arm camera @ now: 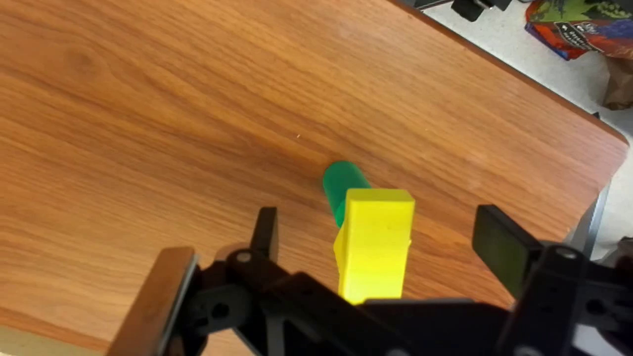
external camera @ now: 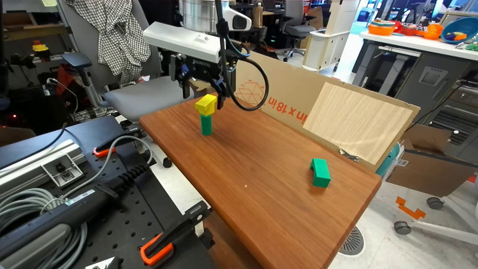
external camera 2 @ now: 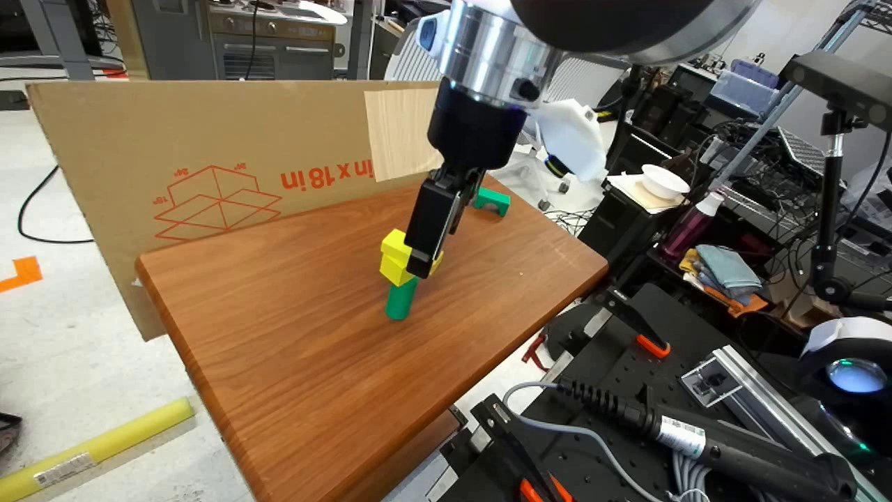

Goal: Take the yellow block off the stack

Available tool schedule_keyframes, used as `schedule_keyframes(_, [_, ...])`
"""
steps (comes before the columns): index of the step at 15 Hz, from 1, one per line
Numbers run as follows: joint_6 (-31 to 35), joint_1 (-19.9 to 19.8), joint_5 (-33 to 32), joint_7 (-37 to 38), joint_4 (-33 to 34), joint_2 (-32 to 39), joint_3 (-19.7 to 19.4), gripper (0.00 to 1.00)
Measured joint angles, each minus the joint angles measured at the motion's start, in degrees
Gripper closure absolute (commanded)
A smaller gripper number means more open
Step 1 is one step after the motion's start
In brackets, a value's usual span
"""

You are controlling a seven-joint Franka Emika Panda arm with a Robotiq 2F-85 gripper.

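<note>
The stack has an upright green cylinder [external camera: 206, 125] at its base, also seen in an exterior view [external camera 2: 401, 300]. A yellow block [external camera: 206, 104] lies across its top. An exterior view shows two yellow layers, with the upper yellow block [external camera 2: 395, 242] above a lower yellow piece [external camera 2: 395, 268]. In the wrist view the upper yellow block [arm camera: 378, 242] largely hides the piece beneath it. My gripper [arm camera: 381, 225] is open, with one finger on each side of the yellow block and gaps on both sides. In an exterior view the near finger of the gripper [external camera 2: 435, 247] partly covers the yellow pieces.
A lone green arch-shaped block [external camera: 320, 172] lies on the wooden table [external camera: 261, 179], farther along it. A cardboard sheet [external camera 2: 313, 132] stands along one long edge. A black pegboard bench [external camera: 130, 209] with clamps and cables adjoins the opposite side.
</note>
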Motion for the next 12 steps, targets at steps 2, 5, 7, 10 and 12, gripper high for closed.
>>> schedule_keyframes(2, [0.00,0.06,-0.09,1.00,0.62,0.19,0.00,0.00])
schedule_keyframes(5, [-0.09,0.26,-0.30,2.25,1.16,0.46,0.00,0.00])
schedule_keyframes(7, [-0.12,0.41,-0.80,3.27,1.38,0.66,0.00,0.26])
schedule_keyframes(10, [-0.13,0.62,-1.37,4.33,1.49,1.00,-0.02,0.50])
schedule_keyframes(12, [-0.17,0.68,-2.27,5.20,1.50,1.15,-0.06,0.65])
